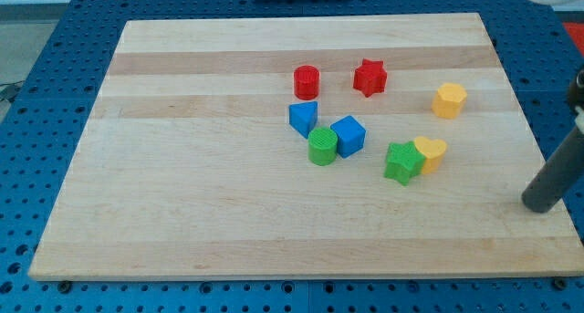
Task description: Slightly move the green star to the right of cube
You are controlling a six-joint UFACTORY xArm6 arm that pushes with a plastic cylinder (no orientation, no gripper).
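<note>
Moving at the view's right edge, my tip (540, 205) is well apart from the green star (401, 162), which already sits right of the blue cube (349, 135), touching a yellow block (431, 153). Pushing appears not yet begun; no fingers exist to report.

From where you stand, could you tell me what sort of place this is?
Probably a robotics lab bench: a wooden board holding coloured blocks sits on a blue perforated table, with my tip at the view's right.

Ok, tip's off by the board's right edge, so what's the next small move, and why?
Probably bring my tip toward the view's left, near the green star. The star already lies right of the blue cube, touching the yellow heart-like block, and my tip is far from every block.
</note>
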